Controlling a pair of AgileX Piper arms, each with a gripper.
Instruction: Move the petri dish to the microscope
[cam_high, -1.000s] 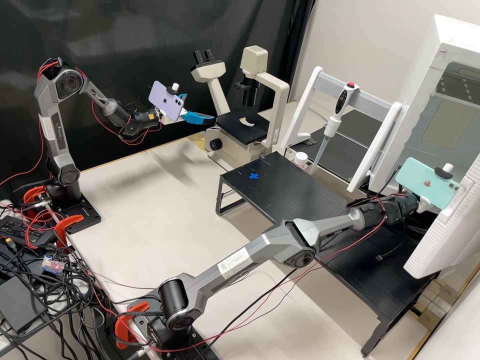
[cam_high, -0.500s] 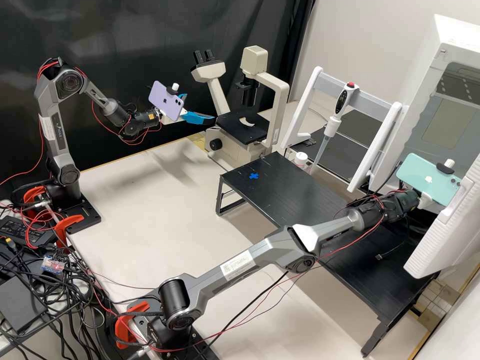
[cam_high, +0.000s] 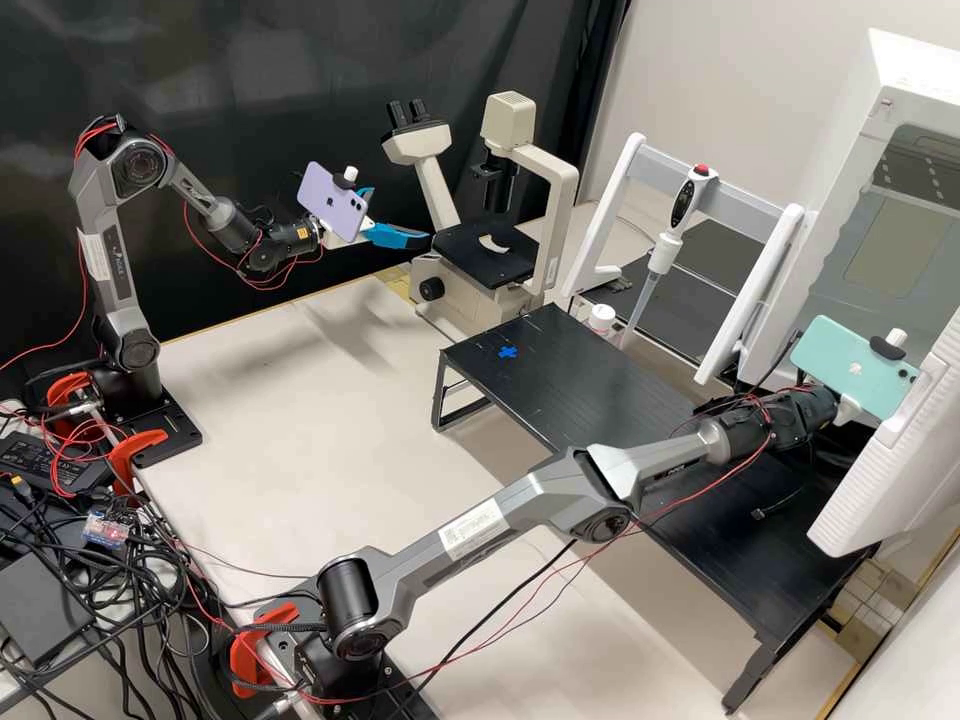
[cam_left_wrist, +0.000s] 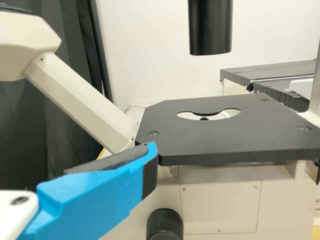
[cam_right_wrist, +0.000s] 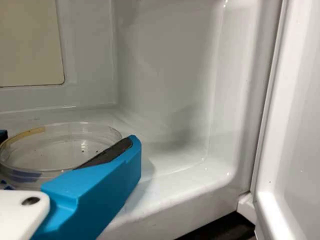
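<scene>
In the high view my left gripper (cam_high: 388, 212) stands open just left of the microscope (cam_high: 505, 250), nothing between its fingers. In the left wrist view one blue finger (cam_left_wrist: 95, 197) overlaps the near corner of the black stage (cam_left_wrist: 225, 135), which has a round opening and bears no dish. My right gripper (cam_high: 862, 408), its fingers hidden in the high view, reaches into the white chamber. The right wrist view has the clear petri dish (cam_right_wrist: 57, 147) between the pads of my right gripper (cam_right_wrist: 67, 136), shut on its sides; the far finger is mostly cut off.
A black raised platform (cam_high: 600, 380) with a blue cross lies between the arms. Behind it stand a pipette (cam_high: 668, 250) on a white frame and a small white-capped bottle (cam_high: 601, 318). The chamber's open door (cam_high: 880, 480) is close beside my right arm.
My right arm has shifted slightly, its phone mount rising a little and then sinking back. The left arm has stayed still.
</scene>
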